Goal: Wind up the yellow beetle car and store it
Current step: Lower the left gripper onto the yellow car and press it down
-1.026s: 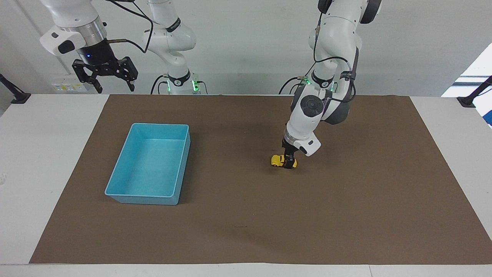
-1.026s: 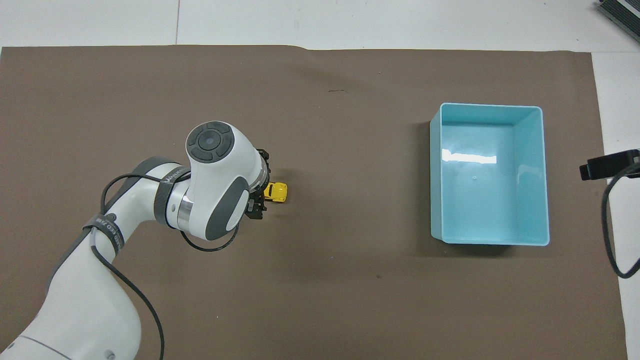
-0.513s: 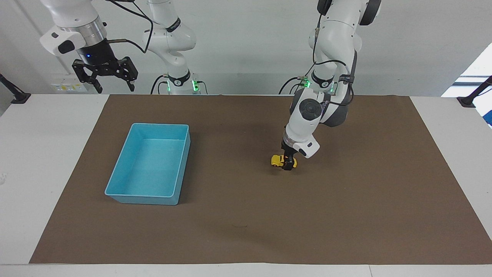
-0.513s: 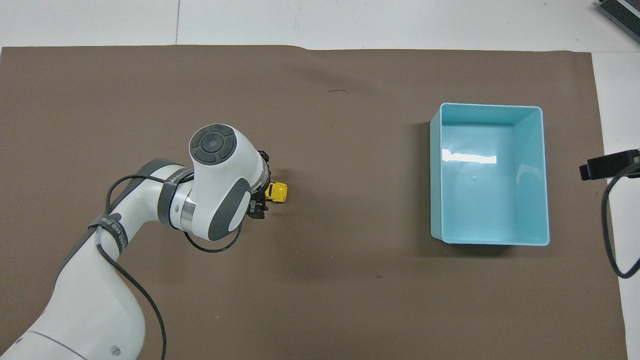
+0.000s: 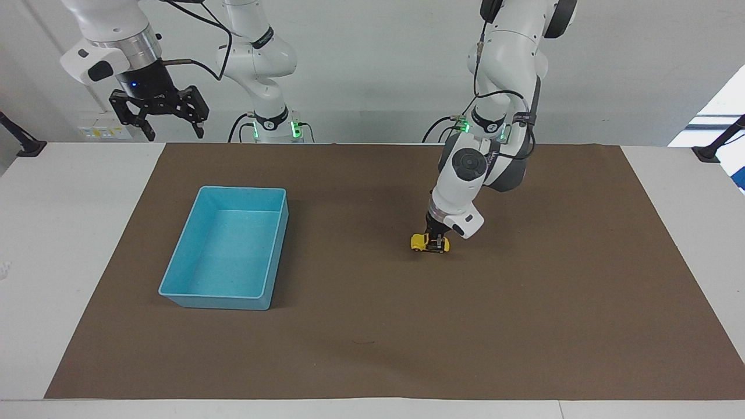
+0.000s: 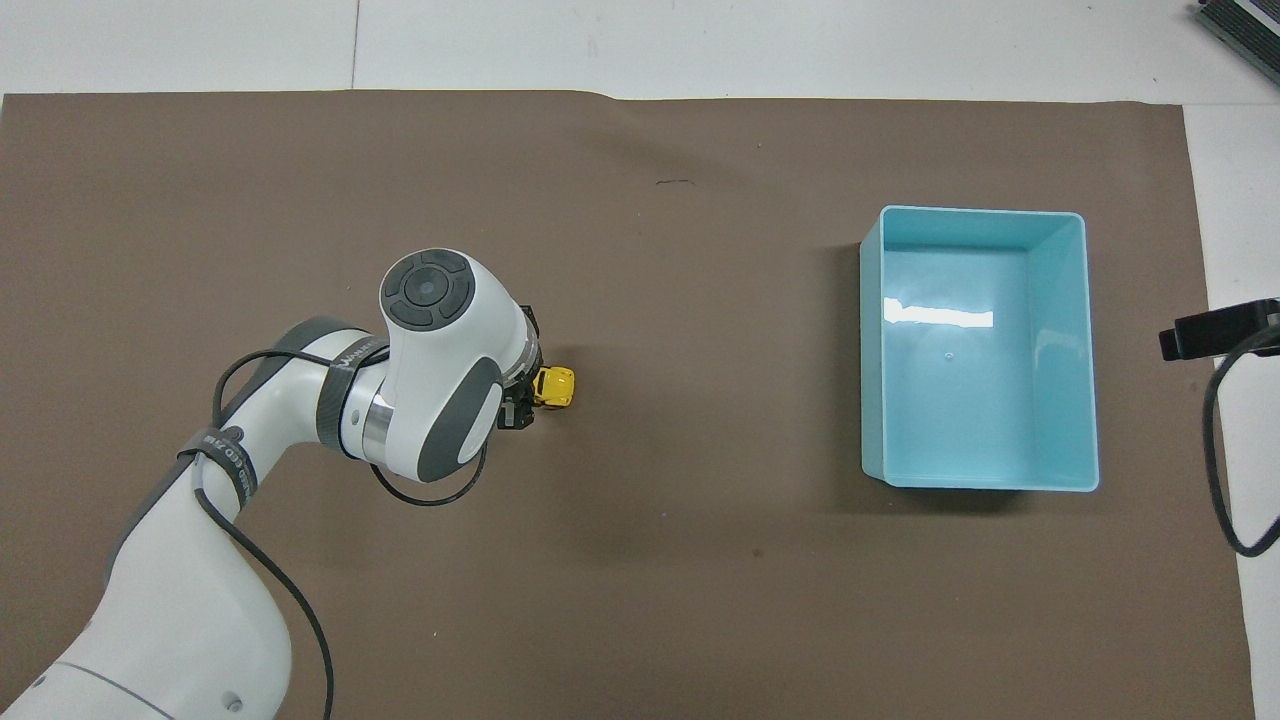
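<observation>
Left gripper [image 5: 435,241] is down on the yellow beetle car [image 5: 420,242], pinching it on the mat, well apart from the blue bin [image 5: 192,256], toward left arm's end. Right gripper [image 5: 160,110] waits aloft w/ fingers spread. Risk: tiny car squirts out if pinch sits off-centre.

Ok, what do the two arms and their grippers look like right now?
Both arms are glossy white with dark grey joint bands, green lights at their bases and black cables along them. The left arm's wrist carries a round dark grey cap; its left gripper is small and black. The right gripper is black, on a black and silver wrist with a blue light.
</observation>
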